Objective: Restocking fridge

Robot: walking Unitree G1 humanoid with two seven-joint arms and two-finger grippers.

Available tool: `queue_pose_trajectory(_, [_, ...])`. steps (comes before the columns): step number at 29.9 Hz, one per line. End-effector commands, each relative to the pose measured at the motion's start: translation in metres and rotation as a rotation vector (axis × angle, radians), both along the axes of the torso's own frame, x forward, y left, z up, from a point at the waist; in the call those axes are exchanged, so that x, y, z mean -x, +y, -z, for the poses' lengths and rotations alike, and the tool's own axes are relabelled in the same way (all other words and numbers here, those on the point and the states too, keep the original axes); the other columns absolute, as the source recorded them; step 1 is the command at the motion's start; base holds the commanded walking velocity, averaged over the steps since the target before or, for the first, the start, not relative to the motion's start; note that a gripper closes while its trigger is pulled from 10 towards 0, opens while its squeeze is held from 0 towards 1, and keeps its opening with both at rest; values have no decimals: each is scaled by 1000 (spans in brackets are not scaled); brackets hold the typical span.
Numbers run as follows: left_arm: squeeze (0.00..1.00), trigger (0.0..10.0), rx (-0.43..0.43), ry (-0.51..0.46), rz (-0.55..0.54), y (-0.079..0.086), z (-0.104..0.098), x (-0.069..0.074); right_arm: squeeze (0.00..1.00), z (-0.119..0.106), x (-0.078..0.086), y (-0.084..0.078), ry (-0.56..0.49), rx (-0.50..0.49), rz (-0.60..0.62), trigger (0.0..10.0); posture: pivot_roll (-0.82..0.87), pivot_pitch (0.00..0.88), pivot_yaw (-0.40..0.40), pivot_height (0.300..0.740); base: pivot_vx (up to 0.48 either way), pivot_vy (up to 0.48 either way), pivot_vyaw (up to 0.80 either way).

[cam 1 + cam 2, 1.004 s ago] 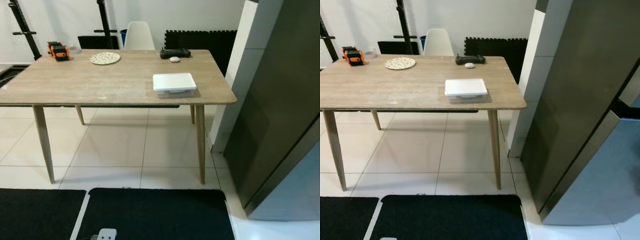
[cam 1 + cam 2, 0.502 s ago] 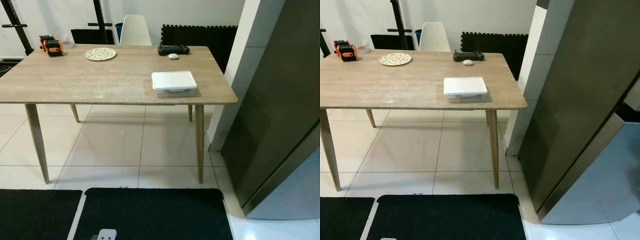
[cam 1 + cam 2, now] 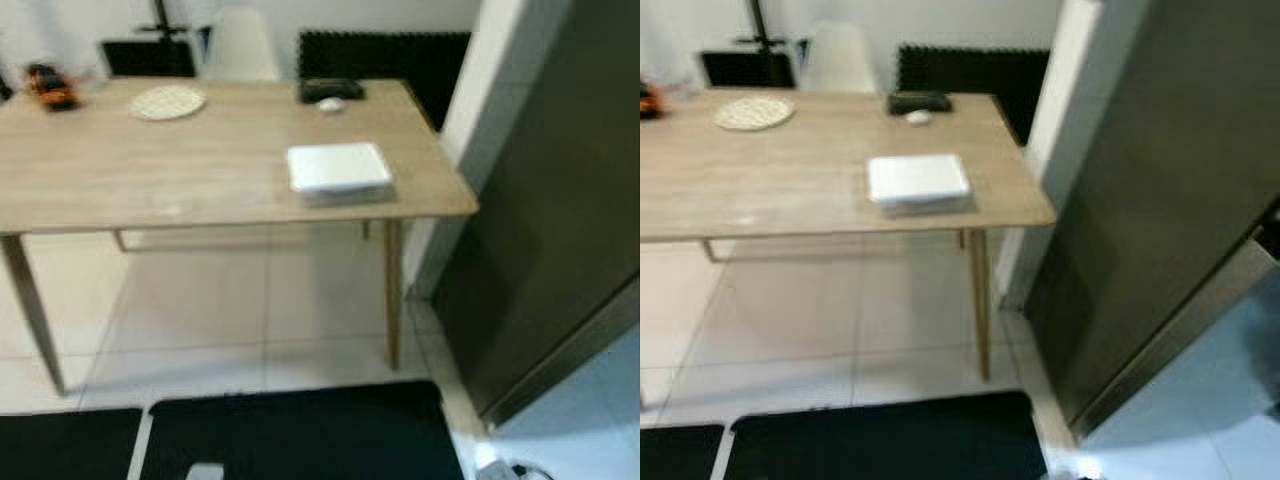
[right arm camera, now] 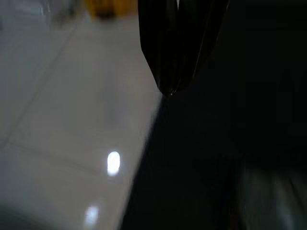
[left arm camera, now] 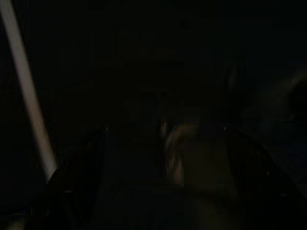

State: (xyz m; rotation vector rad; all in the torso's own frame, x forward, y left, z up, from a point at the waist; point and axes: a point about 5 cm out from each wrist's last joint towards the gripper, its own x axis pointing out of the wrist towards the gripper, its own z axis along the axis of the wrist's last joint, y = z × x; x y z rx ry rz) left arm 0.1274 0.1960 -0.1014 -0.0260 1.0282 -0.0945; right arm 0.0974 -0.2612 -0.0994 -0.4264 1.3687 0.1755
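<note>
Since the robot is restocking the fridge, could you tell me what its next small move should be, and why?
Probably step forward to the table and stop by the white lidded container. It sits near the table's right end, beside the dark fridge. The right gripper hangs low over the floor, fingers together, holding nothing.

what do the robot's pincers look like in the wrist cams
The right pincer has two long, glossy black fingers tapering to narrow tips. The left wrist view is very dark: only faint dark finger outlines can be made out. No cables or markings are discernible.
</note>
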Motion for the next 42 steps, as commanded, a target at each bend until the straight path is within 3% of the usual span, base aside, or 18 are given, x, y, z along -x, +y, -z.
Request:
queue_pose_trajectory(1, [0,10000,-8,43,-10,5,4,14,0,0,-9,8,-30,-19,-9,10000,-63,0,-33,740,326,0,0])
queue_pose_trajectory(24, [0,10000,-10,36,-12,4,4,14,0,0,-9,9,-31,-27,-2,10000,-66,0,-31,740,328,0,0])
queue_pose_trajectory(29, [0,10000,-22,35,-1,4,4,13,0,0,-9,9,-32,-30,-1,10000,-65,0,-32,740,0,0,0])
queue_pose_trajectory(42, [0,10000,-14,53,11,3,5,17,0,0,-10,10,-35,-35,-1,10000,-65,0,-32,740,0,-461,0])
